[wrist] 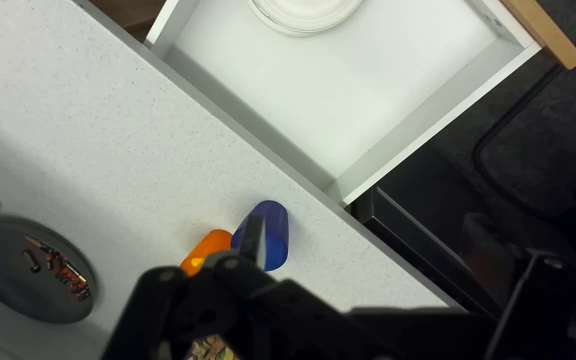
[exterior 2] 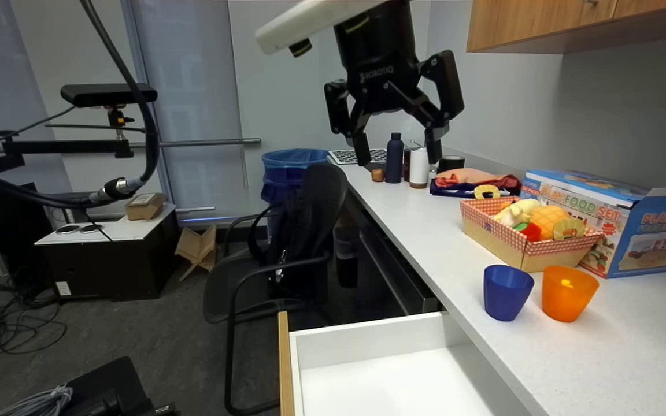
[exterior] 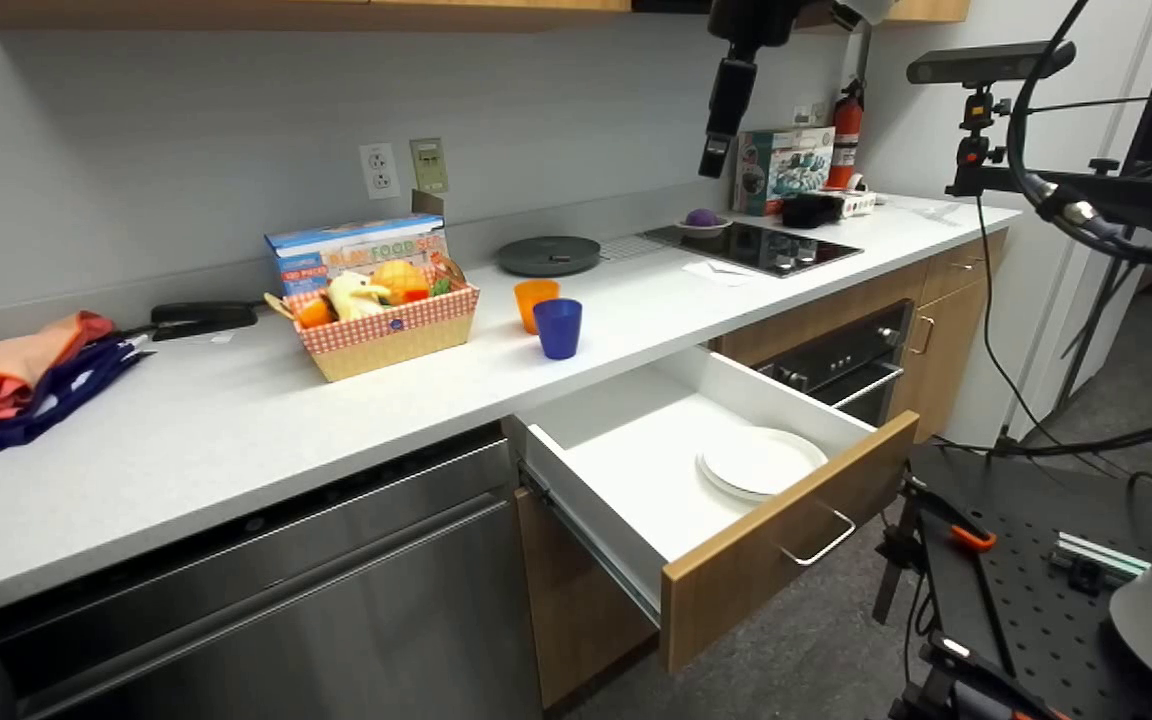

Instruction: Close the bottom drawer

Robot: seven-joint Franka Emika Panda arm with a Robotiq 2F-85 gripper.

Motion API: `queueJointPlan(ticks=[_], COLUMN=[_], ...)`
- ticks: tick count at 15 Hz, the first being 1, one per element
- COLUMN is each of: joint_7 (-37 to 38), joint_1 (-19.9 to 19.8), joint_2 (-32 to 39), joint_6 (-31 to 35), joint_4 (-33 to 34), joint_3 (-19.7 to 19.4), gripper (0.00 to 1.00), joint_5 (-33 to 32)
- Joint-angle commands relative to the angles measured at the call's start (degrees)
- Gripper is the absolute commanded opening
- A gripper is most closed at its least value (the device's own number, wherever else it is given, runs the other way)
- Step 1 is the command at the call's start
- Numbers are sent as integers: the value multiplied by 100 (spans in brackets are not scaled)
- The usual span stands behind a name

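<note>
The top drawer stands pulled far out below the countertop, with its brown wood front [exterior: 786, 540] and silver bar handle [exterior: 821, 540] showing in an exterior view. Its white inner box holds a small stack of white plates [exterior: 761, 460]. The drawer's front edge also shows in an exterior view [exterior 2: 285, 364], and its box fills the top of the wrist view [wrist: 348, 85]. My gripper [exterior 2: 398, 151] is open and empty, high above the counter and apart from the drawer. It also shows in an exterior view [exterior: 715, 160] and at the bottom of the wrist view [wrist: 373, 245].
A blue cup [exterior: 559, 328] and an orange cup [exterior: 534, 303] stand on the counter near the drawer. A basket of play food [exterior: 391, 335] and a grey round lid [exterior: 548, 256] are farther back. A stainless-steel appliance [exterior: 336, 610] sits beside the drawer. A chair [exterior 2: 304, 248] stands beyond it.
</note>
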Motion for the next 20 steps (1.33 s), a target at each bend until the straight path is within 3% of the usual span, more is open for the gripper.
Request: queueJointPlan(ticks=[1, 13, 20], joint_7=[187, 2071, 3300], joint_1=[-20, 334, 351], joint_2=[7, 222, 271], joint_6=[8, -9, 141], joint_4=[-34, -820, -1944], joint_3=[60, 875, 1078], gripper=[100, 100, 100], joint_5=[65, 896, 1617])
